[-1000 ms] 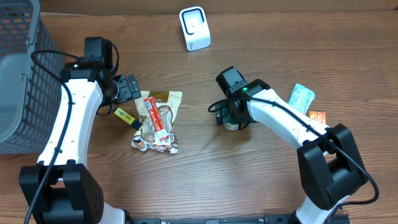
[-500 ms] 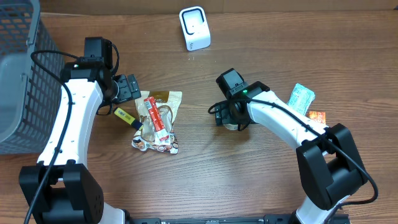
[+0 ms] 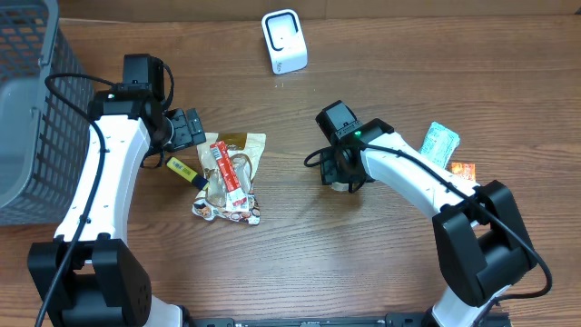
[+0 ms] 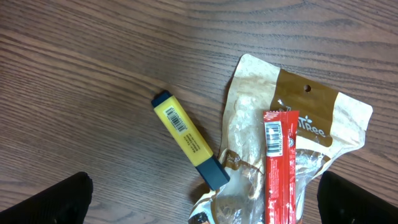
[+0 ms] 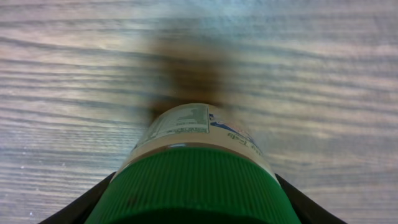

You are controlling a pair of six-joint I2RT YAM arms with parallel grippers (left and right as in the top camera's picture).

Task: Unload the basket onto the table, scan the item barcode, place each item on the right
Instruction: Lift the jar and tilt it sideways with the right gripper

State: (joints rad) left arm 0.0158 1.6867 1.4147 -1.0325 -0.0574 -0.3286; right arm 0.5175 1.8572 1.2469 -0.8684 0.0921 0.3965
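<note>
At table centre-right: right fingers (image 5: 78,208) partway closed, pressed against both sides of green cap (image 5: 193,186), grasping bottle (image 3: 341,184). Bottle standing on table (image 3: 300,254), directly between fingers, white label visible just beyond the cap. Well apart from white scanner (image 3: 284,41) at far edge.

At table left: left fingers (image 4: 43,202) spread fully, released, touching nothing. Below and between them: yellow highlighter (image 4: 189,140), red stick packet (image 4: 280,168) lying across brown pouch (image 4: 323,106). Grey basket (image 3: 27,127) at far left.
</note>
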